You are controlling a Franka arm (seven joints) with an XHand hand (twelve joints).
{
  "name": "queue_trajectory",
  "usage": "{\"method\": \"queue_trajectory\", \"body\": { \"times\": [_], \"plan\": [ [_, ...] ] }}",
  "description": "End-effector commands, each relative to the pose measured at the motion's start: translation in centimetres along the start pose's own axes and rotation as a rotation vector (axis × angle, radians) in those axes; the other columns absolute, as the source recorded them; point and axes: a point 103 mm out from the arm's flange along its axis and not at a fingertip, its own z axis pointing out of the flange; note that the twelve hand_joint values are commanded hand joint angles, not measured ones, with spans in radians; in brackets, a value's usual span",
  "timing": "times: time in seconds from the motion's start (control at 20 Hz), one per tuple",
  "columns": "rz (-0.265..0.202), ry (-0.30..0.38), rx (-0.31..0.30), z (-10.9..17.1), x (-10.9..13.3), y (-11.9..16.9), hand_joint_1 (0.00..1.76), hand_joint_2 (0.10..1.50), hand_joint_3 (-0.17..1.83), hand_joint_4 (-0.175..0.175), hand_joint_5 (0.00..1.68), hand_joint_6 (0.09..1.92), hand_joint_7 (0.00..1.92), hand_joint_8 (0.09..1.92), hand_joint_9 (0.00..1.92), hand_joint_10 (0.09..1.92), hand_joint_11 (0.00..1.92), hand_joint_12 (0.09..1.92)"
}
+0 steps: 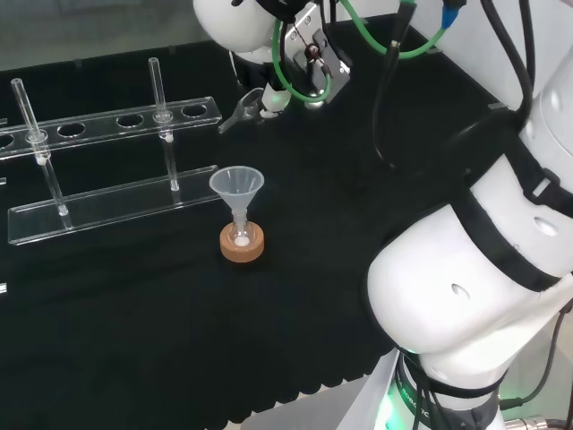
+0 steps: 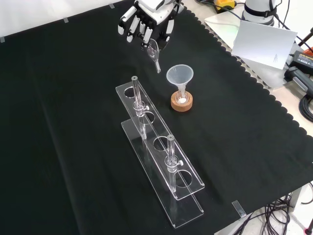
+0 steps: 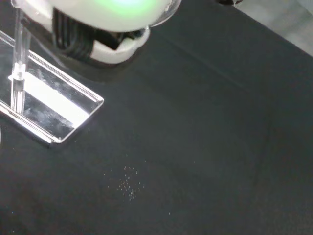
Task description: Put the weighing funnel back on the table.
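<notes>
Hand (image 2: 145, 23) above the cloth (image 2: 68, 127), near its top edge in the front view. Fingers clamped on the weighing funnel (image 2: 153, 52), stem slanting down, clear of the cloth. Held aside from the funnel (image 2: 179, 76), probably so I can lower it unhindered.

I face a black cloth (image 1: 134, 340) (image 2: 63, 122) covering the worktop. On it stands a clear two-tier rack (image 1: 107, 206) (image 2: 161, 161) (image 3: 54, 105). It holds two upright glass tubes, well apart: one (image 1: 27, 107) (image 2: 171, 152) and the other (image 1: 157, 85) (image 2: 137, 95). Near the rack's right end in my head view, a cone funnel (image 1: 237, 184) (image 2: 180, 76) stands mouth up. Its stem sits in a small flask (image 1: 240, 235) (image 2: 182, 98) on a cork ring (image 1: 243, 246) (image 2: 182, 103). Fine white specks (image 3: 128, 182) lie on the cloth. A white sheet (image 2: 264, 41) lies beyond the cloth's edge.
</notes>
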Motion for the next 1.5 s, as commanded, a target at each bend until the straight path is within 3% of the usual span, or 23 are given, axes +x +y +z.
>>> {"method": "queue_trajectory", "body": {
  "times": [0.05, 0.65, 1.0, 1.5],
  "plan": [
    [0.09, 0.047, 0.032, 2.8, -1.4, -0.4, 1.15, 0.59, 0.65, 0.175, 1.57, 0.09, 1.68, 0.09, 1.06, 0.16, 0.0, 1.34],
    [0.208, 0.117, 0.068, 9.6, -4.4, 0.3, 1.15, 0.59, 0.65, 0.175, 1.57, 0.09, 1.68, 0.09, 1.06, 0.16, 0.0, 1.35],
    [0.254, 0.127, 0.086, 13.6, -6.1, 0.7, 1.15, 0.59, 0.65, 0.175, 1.57, 0.09, 1.68, 0.09, 1.06, 0.16, 0.0, 1.35],
    [0.273, 0.138, 0.131, 19.4, -7.2, 1.1, 1.15, 0.59, 0.65, 0.175, 1.57, 0.09, 1.68, 0.09, 1.07, 0.16, 0.0, 1.36]
  ]
}}
